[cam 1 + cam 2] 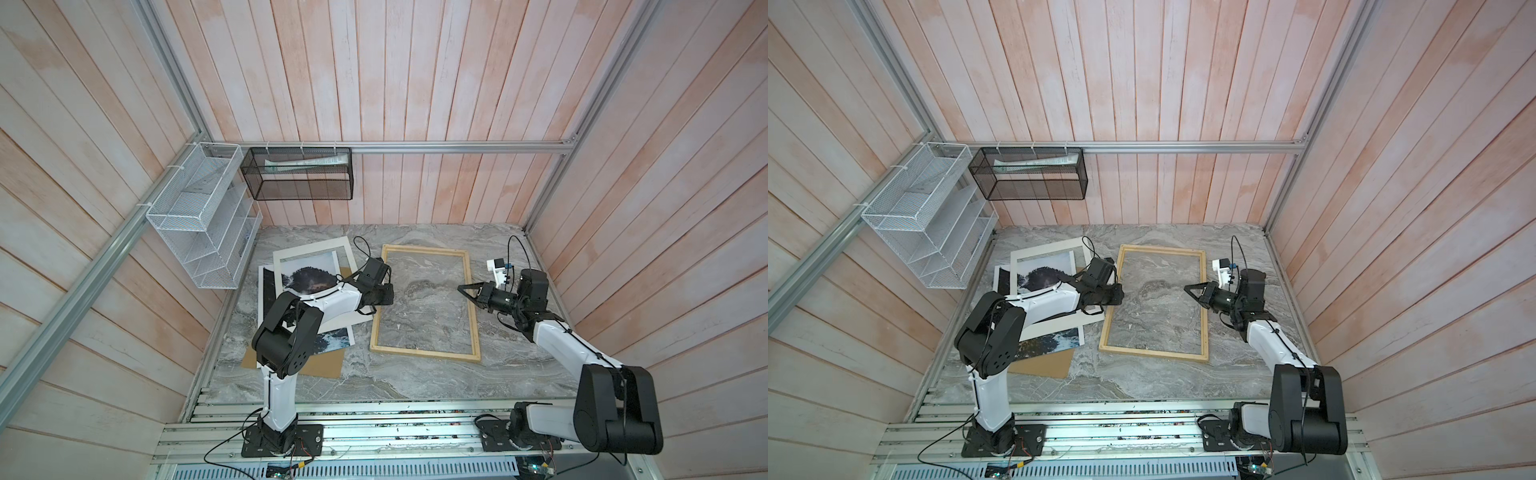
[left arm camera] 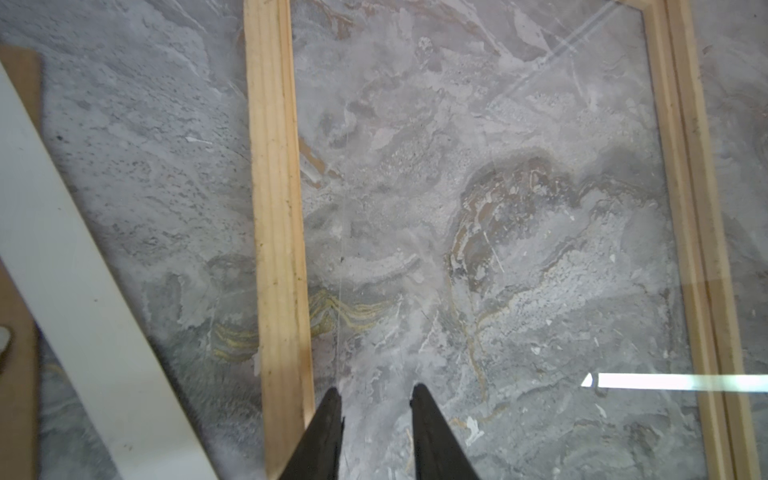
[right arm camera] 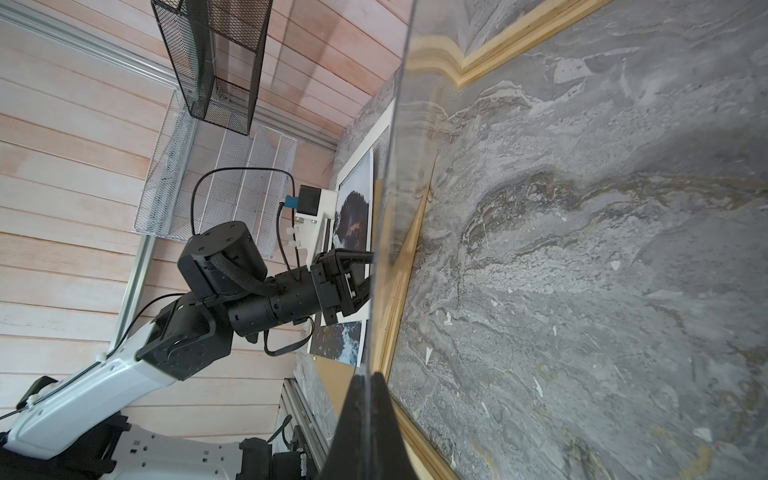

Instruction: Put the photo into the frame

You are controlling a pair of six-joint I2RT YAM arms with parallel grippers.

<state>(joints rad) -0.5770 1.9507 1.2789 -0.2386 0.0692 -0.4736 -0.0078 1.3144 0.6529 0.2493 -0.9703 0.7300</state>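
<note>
The photo (image 1: 309, 270) (image 1: 1045, 271) lies at the left of the marble table under a white mat (image 1: 307, 246), partly hidden by my left arm; the right wrist view shows the photo (image 3: 353, 208) too. The pale wooden frame (image 1: 424, 354) (image 1: 1154, 354) lies flat mid-table. My left gripper (image 2: 376, 392) hovers just inside the frame's left rail (image 2: 278, 208), fingers apart with nothing between them; in both top views the left gripper (image 1: 386, 295) (image 1: 1117, 295) is seen from above. My right gripper (image 3: 371, 376) (image 1: 460, 289) (image 1: 1187, 288) is shut on the edge of a clear pane (image 3: 395, 187), held tilted above the frame.
A brown backing board (image 1: 316, 366) lies under the photo and mat. A white wire rack (image 1: 203, 216) and a black mesh basket (image 1: 299, 174) hang on the back-left walls. Plank walls enclose the table on three sides.
</note>
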